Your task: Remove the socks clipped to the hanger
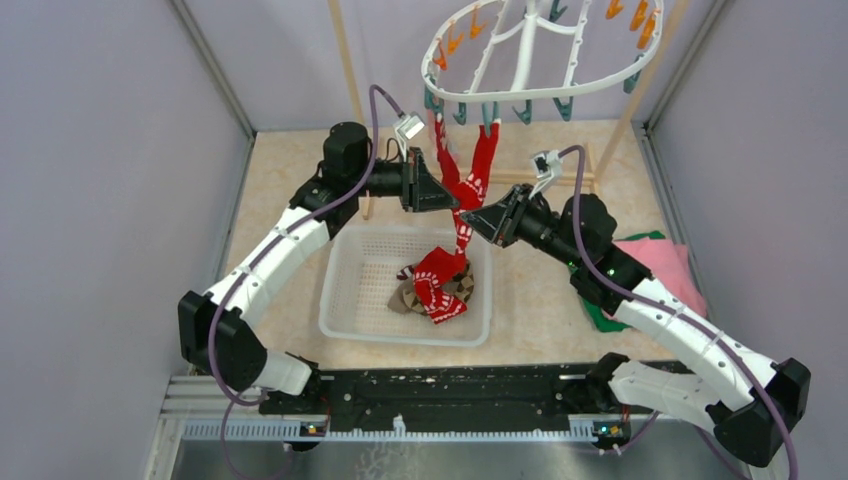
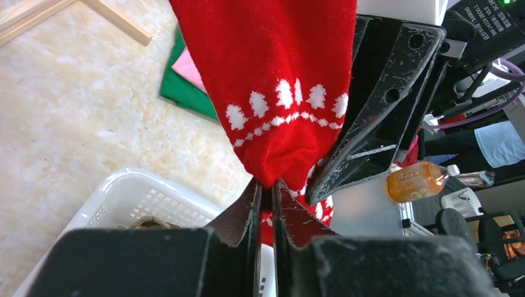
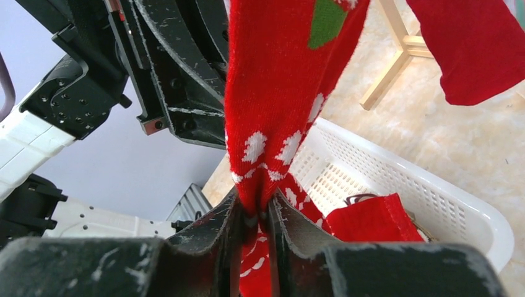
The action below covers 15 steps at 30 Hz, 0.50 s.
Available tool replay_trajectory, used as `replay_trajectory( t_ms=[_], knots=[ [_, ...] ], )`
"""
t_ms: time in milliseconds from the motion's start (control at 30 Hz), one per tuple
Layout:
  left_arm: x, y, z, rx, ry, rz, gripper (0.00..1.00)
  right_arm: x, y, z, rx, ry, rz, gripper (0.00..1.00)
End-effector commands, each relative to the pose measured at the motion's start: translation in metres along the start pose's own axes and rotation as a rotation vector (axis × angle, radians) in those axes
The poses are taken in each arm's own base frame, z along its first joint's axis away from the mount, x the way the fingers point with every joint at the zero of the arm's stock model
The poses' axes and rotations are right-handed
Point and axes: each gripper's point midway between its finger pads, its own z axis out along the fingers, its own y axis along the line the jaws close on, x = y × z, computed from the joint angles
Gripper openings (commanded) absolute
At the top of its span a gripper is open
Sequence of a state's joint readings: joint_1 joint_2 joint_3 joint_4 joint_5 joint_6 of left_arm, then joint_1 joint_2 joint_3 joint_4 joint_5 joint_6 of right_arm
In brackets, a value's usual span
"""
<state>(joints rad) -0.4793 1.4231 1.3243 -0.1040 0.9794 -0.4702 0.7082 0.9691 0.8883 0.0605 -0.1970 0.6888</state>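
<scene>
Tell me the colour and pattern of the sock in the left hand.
Red sock with a row of white trees; best in the left wrist view.

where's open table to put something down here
Barest: the table in the far left corner, between wall and wooden rack post; also the strip between basket and folded cloths. Crowded over the basket, where left gripper and right gripper both pinch the hanging red sock.

The beige marbled table [image 1: 545, 310] carries a white mesh basket [image 1: 400, 336] directly beneath the fingers [image 1: 430, 190]. Folded pink and green cloths [image 1: 665, 262] lie right of them, and the wooden rack [image 1: 347, 70] stands behind.
</scene>
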Motion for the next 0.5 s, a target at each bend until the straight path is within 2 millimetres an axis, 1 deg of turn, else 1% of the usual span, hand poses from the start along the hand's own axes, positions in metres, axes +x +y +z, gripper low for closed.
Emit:
replay_trajectory(
  t_ms=[0, 33, 100, 133, 167, 200, 267, 333, 367, 467],
  knots=[
    [-0.020, -0.010, 0.002, 0.040, -0.043, 0.069, 0.12, -0.018, 0.020, -0.003, -0.057, -0.020, -0.006, 0.20],
    [-0.021, -0.009, 0.002, 0.037, -0.045, 0.069, 0.08, -0.019, 0.019, -0.003, -0.051, -0.019, -0.009, 0.24],
    [-0.022, -0.009, 0.002, 0.027, -0.052, 0.075, 0.00, -0.026, 0.017, -0.005, -0.020, -0.034, -0.034, 0.54],
    [-0.022, -0.007, 0.003, 0.017, -0.054, 0.077, 0.00, -0.036, 0.017, -0.008, -0.002, -0.070, -0.053, 0.68],
    [-0.022, -0.007, 0.004, 0.008, -0.054, 0.079, 0.00, -0.042, 0.009, -0.012, 0.051, -0.096, -0.066, 0.78],
    [-0.022, -0.005, 0.005, 0.000, -0.053, 0.078, 0.00, -0.050, 0.009, -0.015, 0.073, -0.119, -0.088, 0.86],
    [-0.021, -0.005, 0.008, -0.009, -0.051, 0.075, 0.00, -0.075, 0.000, -0.020, 0.177, -0.188, -0.131, 0.92],
    [-0.019, -0.003, 0.011, -0.019, -0.049, 0.072, 0.00, -0.096, -0.003, -0.022, 0.245, -0.233, -0.179, 0.93],
    [-0.018, -0.004, 0.013, -0.021, -0.046, 0.074, 0.00, -0.110, 0.000, -0.023, 0.265, -0.261, -0.202, 0.93],
    [-0.016, -0.004, 0.017, -0.026, -0.040, 0.074, 0.00, -0.133, -0.005, -0.016, 0.342, -0.304, -0.248, 0.93]
  ],
)
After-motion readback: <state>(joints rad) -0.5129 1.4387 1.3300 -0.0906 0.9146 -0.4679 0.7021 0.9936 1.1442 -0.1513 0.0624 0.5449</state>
